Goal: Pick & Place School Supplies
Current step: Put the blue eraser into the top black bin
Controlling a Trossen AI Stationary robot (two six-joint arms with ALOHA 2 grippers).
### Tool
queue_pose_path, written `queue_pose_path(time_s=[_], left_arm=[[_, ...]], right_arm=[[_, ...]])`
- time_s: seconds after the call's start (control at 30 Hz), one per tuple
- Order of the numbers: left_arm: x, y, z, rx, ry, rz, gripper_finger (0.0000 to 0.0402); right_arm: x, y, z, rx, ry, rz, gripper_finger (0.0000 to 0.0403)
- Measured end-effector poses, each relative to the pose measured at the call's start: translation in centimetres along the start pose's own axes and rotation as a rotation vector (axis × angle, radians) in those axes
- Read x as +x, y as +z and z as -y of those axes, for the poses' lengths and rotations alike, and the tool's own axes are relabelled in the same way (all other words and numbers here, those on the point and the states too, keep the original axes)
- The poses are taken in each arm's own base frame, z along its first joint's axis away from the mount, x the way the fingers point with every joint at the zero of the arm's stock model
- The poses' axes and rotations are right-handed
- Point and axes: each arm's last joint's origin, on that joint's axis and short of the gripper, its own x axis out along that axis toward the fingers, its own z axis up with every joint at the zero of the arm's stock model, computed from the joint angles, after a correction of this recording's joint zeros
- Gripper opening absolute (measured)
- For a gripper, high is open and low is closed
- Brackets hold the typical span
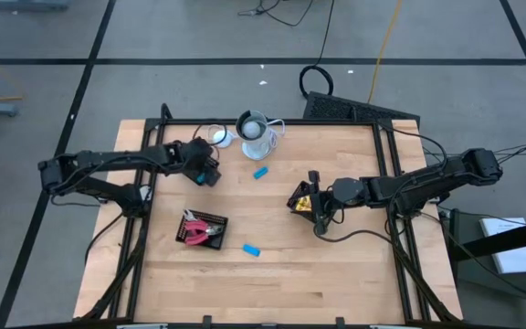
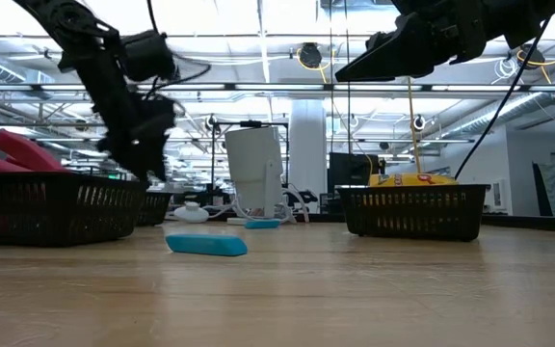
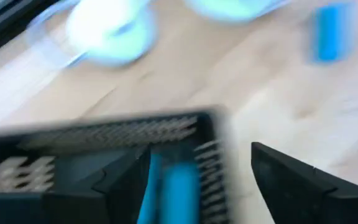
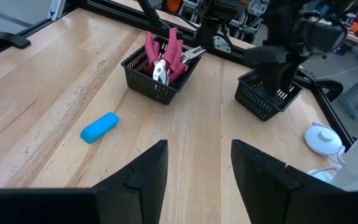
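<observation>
My left gripper [image 3: 194, 180] hangs open just above a small black mesh basket [image 1: 206, 175] at the table's far left. A light-blue block [image 3: 179, 186] lies in this basket below the spread fingers. Two more blue blocks lie flat on the wood, one mid-table [image 1: 260, 172] and one nearer the front [image 1: 251, 249]. Red-handled pliers [image 4: 166, 53] stick up out of a second basket [image 1: 202, 228]. My right gripper [image 4: 197, 168] stands open and empty in the air, above a basket with yellow pieces [image 1: 301, 199].
A white-grey cup [image 1: 254, 132] with a cable and a round white disc [image 1: 219, 135] stand near the far edge. Black frame rails [image 1: 393, 183] run along the table's left and right sides. Bare wood lies across the near half of the table.
</observation>
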Motion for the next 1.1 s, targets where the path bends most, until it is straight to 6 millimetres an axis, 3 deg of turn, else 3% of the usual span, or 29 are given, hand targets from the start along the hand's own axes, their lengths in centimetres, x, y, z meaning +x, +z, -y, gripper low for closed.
queue_pose_path(time_s=[0.2, 0.33, 0.67, 0.83, 1.1], left_arm=[[-0.6, 1.2, 2.7, 0.069, -0.191, 0.177, 0.024], [0.0, 1.7, 3.8, 0.104, -0.237, 0.176, 0.022], [4.4, 5.5, 7.9, 0.239, -0.263, 0.069, 0.0209], [6.8, 7.5, 9.2, 0.271, -0.249, 0.032, 0.0209], [9.9, 8.7, 10.1, 0.292, -0.217, -0.051, 0.0209]], right_arm=[[0.0, 0.1, 0.0, -0.001, -0.001, 0.005, 0.0166], [0.0, 0.1, 0.0, -0.002, -0.002, 0.007, 0.0166], [0.0, 0.0, 0.4, 0.005, -0.014, 0.006, 0.0166], [0.0, 0.0, 0.3, 0.004, -0.012, -0.001, 0.0166], [-0.2, -0.2, 0.3, -0.001, -0.008, -0.026, 0.0166]])
